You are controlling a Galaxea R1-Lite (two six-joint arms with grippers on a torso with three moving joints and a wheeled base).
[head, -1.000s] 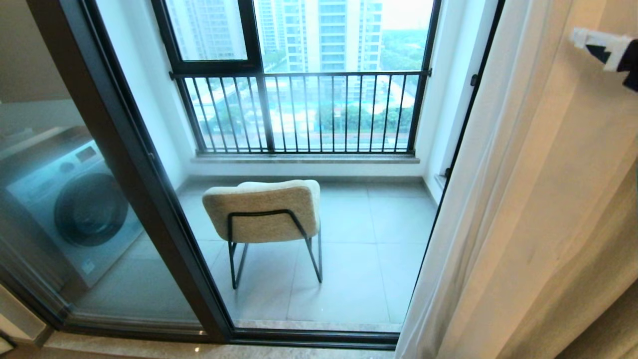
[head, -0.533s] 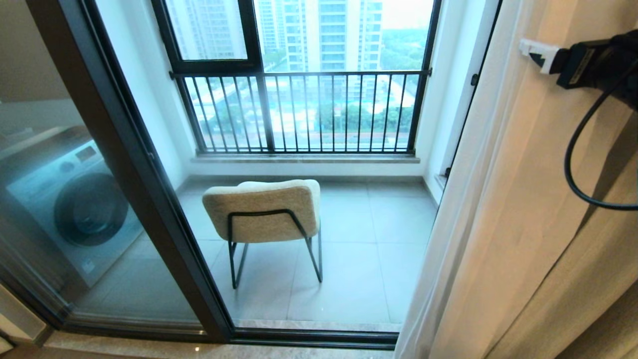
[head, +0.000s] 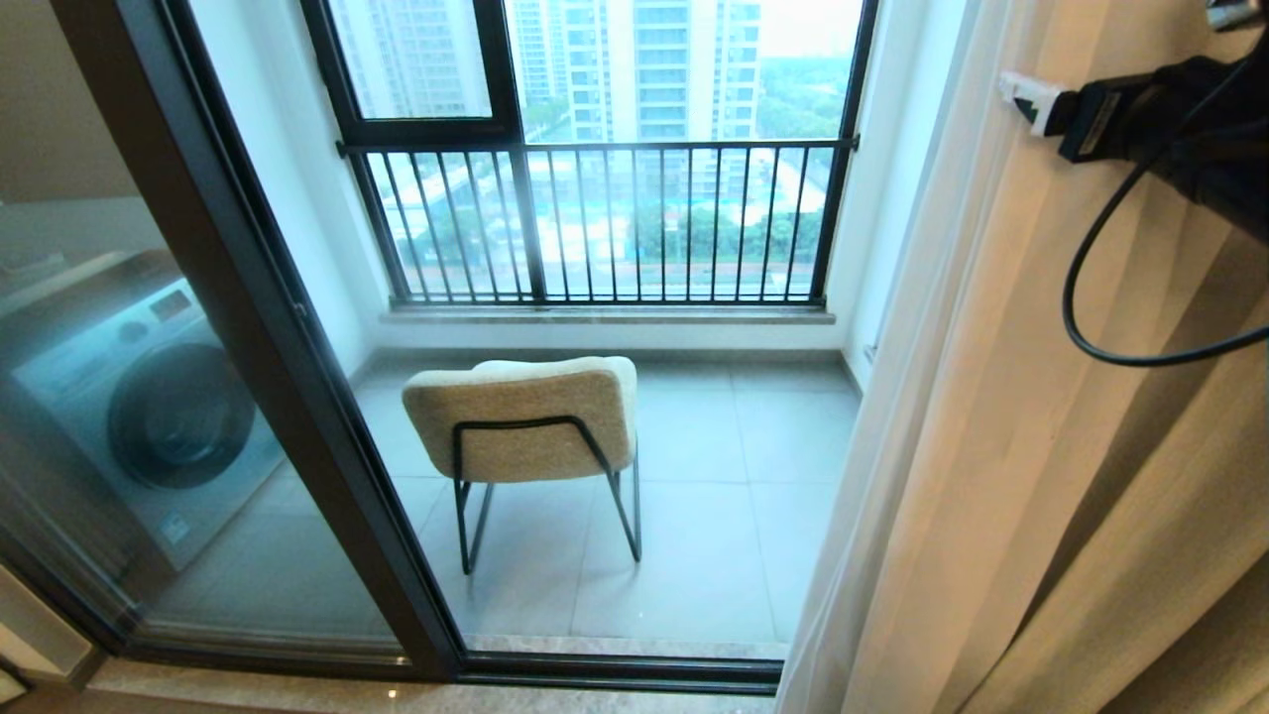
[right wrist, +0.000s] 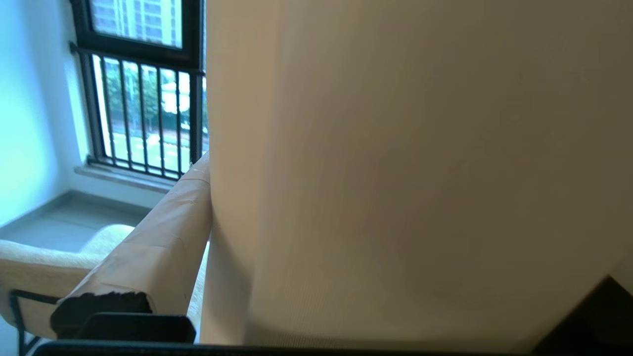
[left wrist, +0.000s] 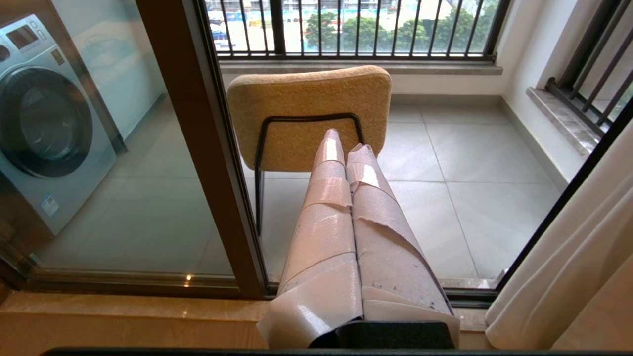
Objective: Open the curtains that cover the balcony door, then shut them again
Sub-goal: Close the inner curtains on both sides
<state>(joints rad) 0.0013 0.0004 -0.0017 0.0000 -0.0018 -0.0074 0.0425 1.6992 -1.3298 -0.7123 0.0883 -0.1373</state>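
The curtains (head: pixel 1041 446) are seen gathered along the right side of the head frame, hung floor-length with the long axis vertical, pleats running top to bottom and leaning slightly toward the lower left. A thin white sheer edge (head: pixel 892 397) is seen on the inner side, thick beige drape behind it to the right. The balcony door (head: pixel 297 377) is seen as a dark-framed glass panel at left, with the opening at centre uncovered. Beyond it a beige chair (head: pixel 525 416) is seen at centre frame on the balcony floor, a washing machine (head: pixel 149 397) at left behind glass, a railed window (head: pixel 595 218) at top centre.

The right hand (head: pixel 1031 99) is seen at the upper right of the head frame, pointed left toward the curtain's inner edge, fingers spread apart. In the right wrist view one taped finger (right wrist: pixel 163 237) is seen just left of a beige fold that fills the space beside it; the fold lies between the fingers, the far finger being hidden by it.

The left hand (left wrist: pixel 346 143) is seen only in its wrist view, taped fingers pressed together, nothing between them, pointed at the chair back, well apart from the curtains at lower right of that frame.
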